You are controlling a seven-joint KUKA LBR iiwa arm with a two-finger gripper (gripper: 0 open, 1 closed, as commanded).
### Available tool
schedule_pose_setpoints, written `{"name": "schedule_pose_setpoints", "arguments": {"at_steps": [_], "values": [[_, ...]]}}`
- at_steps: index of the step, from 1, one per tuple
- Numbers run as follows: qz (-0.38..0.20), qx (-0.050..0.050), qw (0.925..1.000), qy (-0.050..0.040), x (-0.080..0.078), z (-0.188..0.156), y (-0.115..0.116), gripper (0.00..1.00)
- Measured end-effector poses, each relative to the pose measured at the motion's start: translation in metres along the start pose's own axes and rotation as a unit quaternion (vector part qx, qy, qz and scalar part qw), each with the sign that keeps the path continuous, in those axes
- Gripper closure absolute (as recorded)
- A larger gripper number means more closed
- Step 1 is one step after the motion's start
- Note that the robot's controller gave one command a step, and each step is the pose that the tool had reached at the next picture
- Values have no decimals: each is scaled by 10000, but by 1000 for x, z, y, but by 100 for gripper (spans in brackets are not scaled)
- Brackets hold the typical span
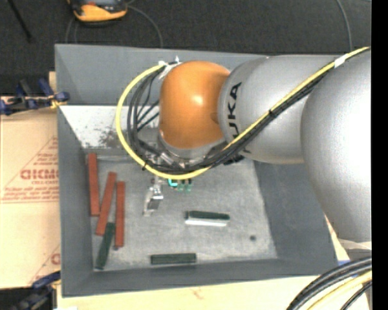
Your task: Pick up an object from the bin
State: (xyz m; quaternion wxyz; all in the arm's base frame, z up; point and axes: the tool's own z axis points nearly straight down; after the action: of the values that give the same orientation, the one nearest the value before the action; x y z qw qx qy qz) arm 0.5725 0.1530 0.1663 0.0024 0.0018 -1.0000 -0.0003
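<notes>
Gripper [154, 200] above bare grey metal bin [246, 196] floor; its opening cannot be told; three flat red-brown sticks [107, 202] at nine o'clock; three dark green bars [207, 219], four to seven o'clock.

Grey bin [97, 70]; 3 red-brown sticks [92, 185]; 3 dark green sticks [173, 259]; orange wrist cover [191, 102].

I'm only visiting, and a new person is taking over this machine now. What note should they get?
Hand: over bare floor of the bin, nothing seen in it.
Things: three red-brown sticks and a dark green stick on the left; a dark bar with a pale edge right of the hand; a plain dark bar by the near wall.
Done: nothing picked.
Left: grasp one, lift it.
</notes>
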Motion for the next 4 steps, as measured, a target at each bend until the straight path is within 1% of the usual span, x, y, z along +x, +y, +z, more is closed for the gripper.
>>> {"name": "schedule_pose_setpoints", "arguments": {"at_steps": [1,2,3,4], "values": [[19,-6,10000,-39,-2,-5,-1,0],[-1355,7,9908,-67,-13,26,29,0],[-2863,11,9581,-65,-59,41,46,0],[-4011,12,9160,-36,-43,27,38,0]]}}
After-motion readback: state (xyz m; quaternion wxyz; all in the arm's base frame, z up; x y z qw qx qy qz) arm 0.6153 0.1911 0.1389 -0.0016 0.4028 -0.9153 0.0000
